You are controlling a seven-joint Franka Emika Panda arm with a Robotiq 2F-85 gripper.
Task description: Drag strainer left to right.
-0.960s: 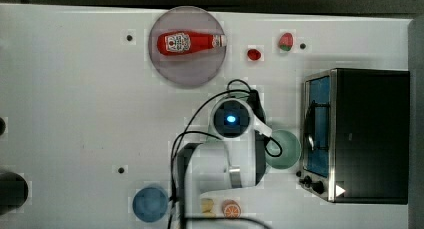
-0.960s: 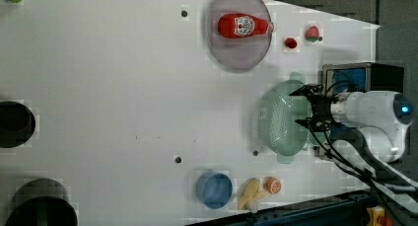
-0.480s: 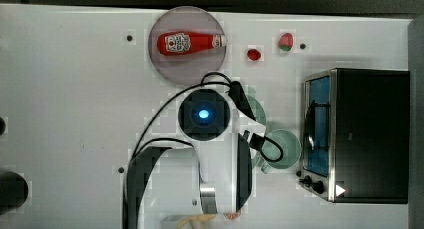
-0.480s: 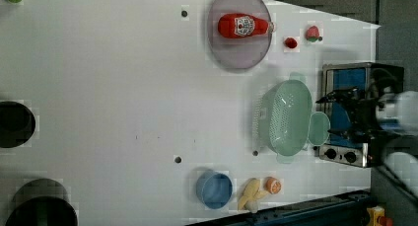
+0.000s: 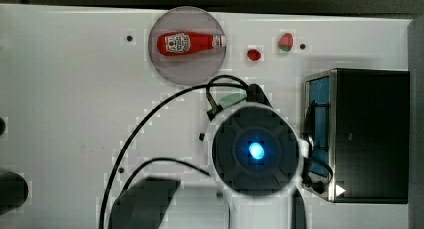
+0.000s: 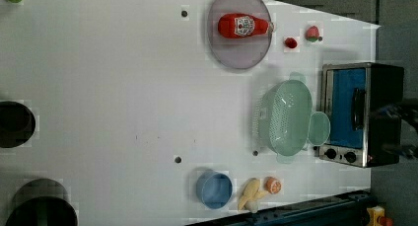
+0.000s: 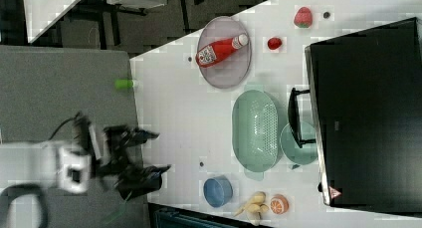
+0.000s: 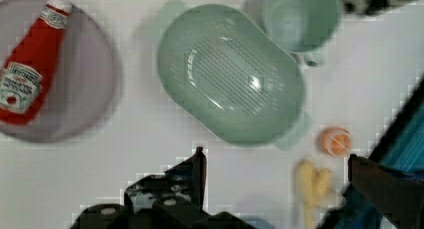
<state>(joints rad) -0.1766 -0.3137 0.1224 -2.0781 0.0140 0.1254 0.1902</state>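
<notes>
One pale mint-green strainer [image 6: 287,118] sits upright on a white desk [image 6: 123,88], free of the robot. In the left view it lies just left of a small toaster oven [image 6: 362,115], with a round green mug [image 6: 319,129] tucked between the two, against the strainer's rim. Above the strainer in the left view, a grey plate [image 6: 239,29] carries a red ketchup bottle [image 6: 244,26] lying on its side. Below it, near the desk's edge, stand a blue bowl [image 6: 214,190], a toy banana [image 6: 249,194] and a toy orange half [image 6: 274,185].

The robot's gripper [image 7: 149,151] hangs well apart from the strainer in the right view, off beyond the desk's left edge. Its jaws stand wide open and hold nothing. The wrist view looks down on the strainer [image 8: 231,80], mug and plate.
</notes>
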